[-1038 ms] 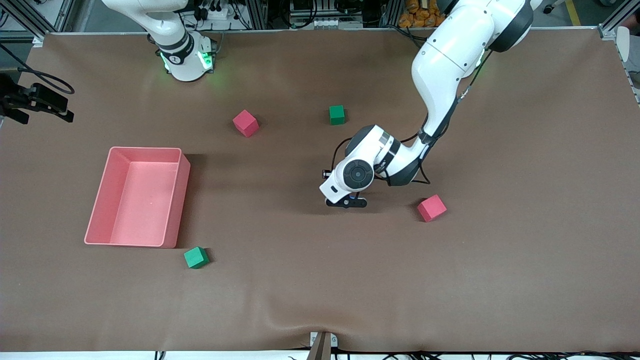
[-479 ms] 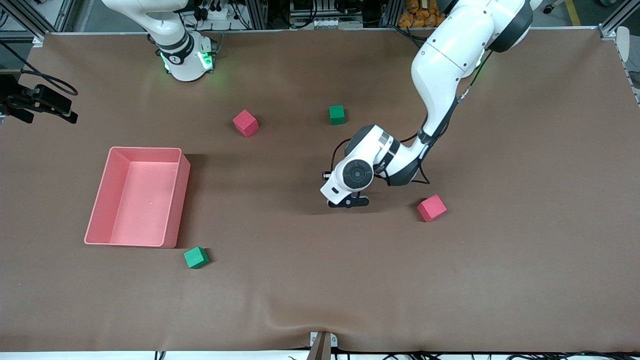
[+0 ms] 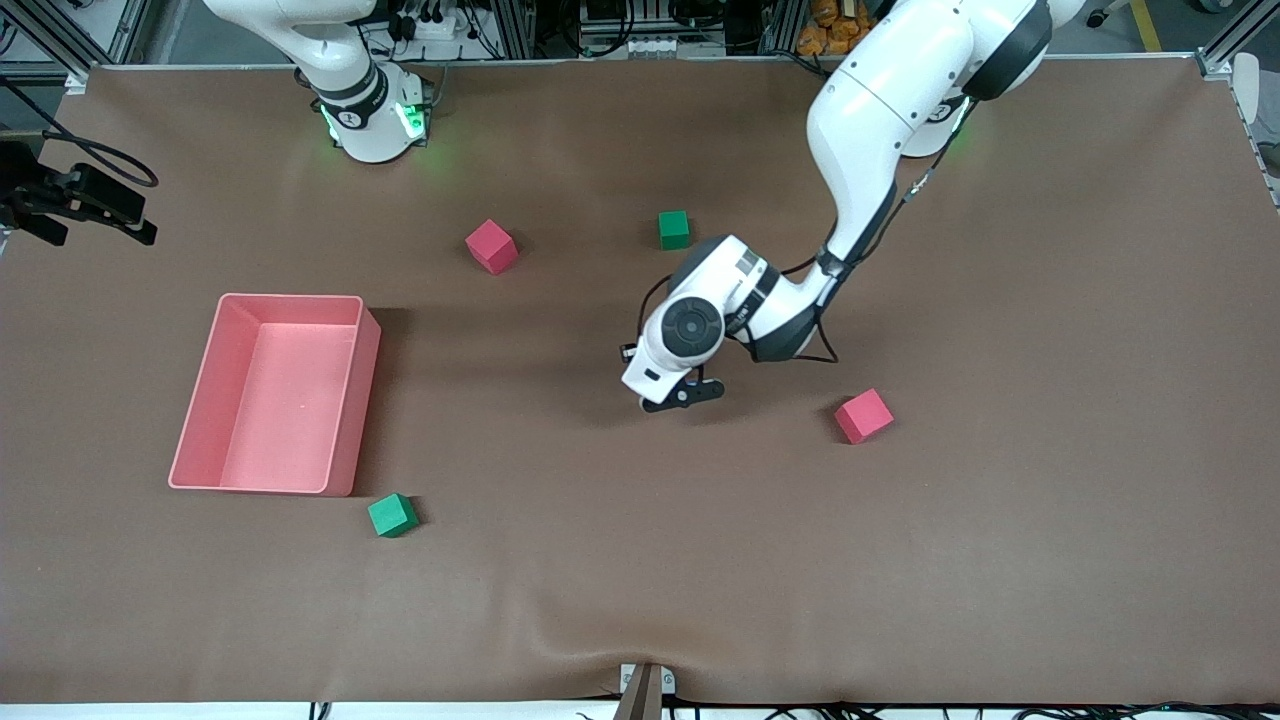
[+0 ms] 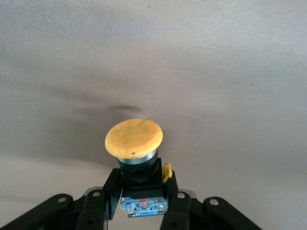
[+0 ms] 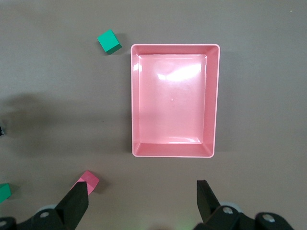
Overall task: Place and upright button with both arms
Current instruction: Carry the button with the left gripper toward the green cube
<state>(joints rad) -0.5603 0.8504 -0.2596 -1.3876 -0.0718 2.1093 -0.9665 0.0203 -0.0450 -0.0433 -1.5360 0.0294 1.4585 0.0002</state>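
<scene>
Already the left gripper grips the button, low over mid-frame table; pickup looks done, setting it down upright remains. High over the tray, the right gripper waits, fingers spread and empty.

The button has a round orange cap on a short black body, with a small blue circuit piece and a yellow tab at its base. The left hand clamps its black body between both fingers, cap pointing away from the wrist, in the air over the bare brown worktop near its middle.
</scene>
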